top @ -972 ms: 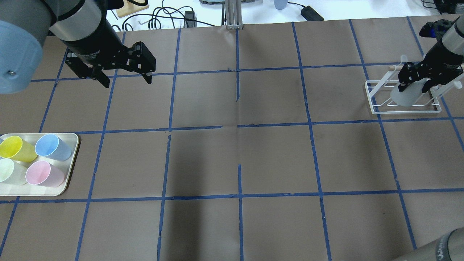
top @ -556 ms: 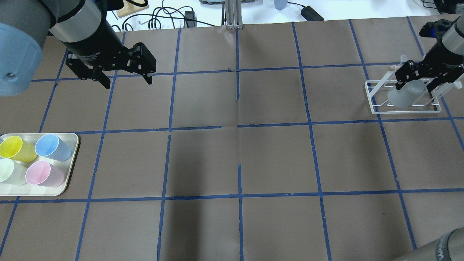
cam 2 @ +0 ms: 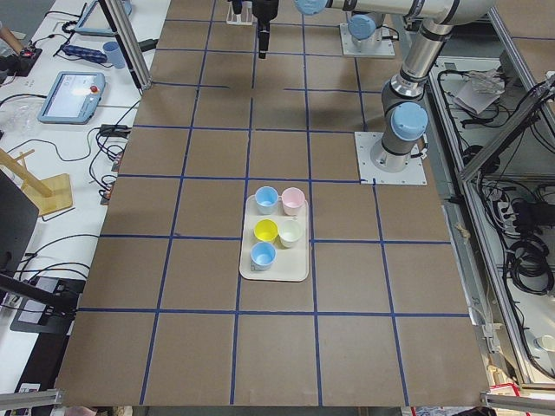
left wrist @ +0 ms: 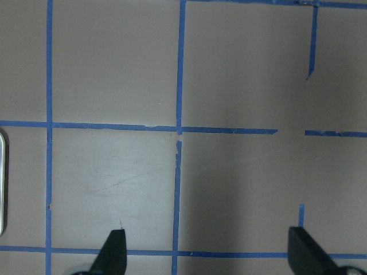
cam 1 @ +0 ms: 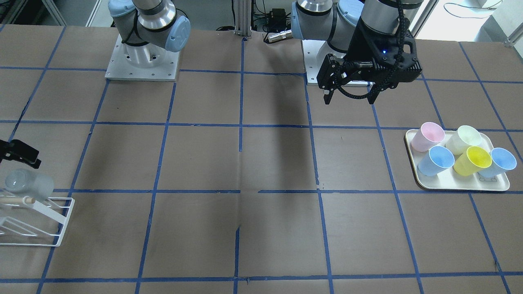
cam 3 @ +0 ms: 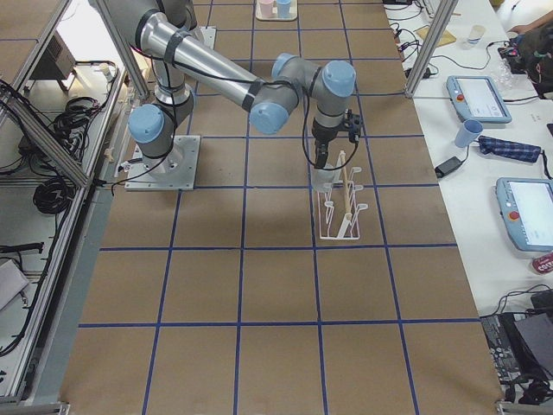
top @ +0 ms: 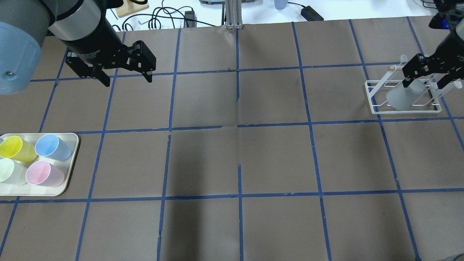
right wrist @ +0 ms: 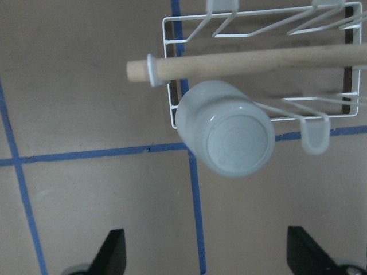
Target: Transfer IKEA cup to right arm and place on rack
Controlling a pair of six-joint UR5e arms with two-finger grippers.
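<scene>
The IKEA cup (top: 400, 97) is a pale grey tumbler, upside down and tilted on a prong of the white wire rack (top: 373, 98) at the table's far right. In the right wrist view the cup (right wrist: 226, 134) hangs below the wooden dowel (right wrist: 258, 62), free of both fingers. My right gripper (top: 423, 85) is open and empty, just above and behind the cup, and also shows in the exterior right view (cam 3: 333, 151). My left gripper (top: 128, 82) is open and empty, high over the far left of the table, and also shows in the front-facing view (cam 1: 349, 101).
A cream tray (top: 73, 141) at the near left holds several cups: yellow (top: 14, 148), light blue (top: 52, 146), pink (top: 43, 173) and cream-white (top: 9, 171). Cables and gear lie beyond the table's far edge.
My right gripper has let go of the cup and drawn back up and to the right. The cup stays on the rack. The left arm has not moved.
</scene>
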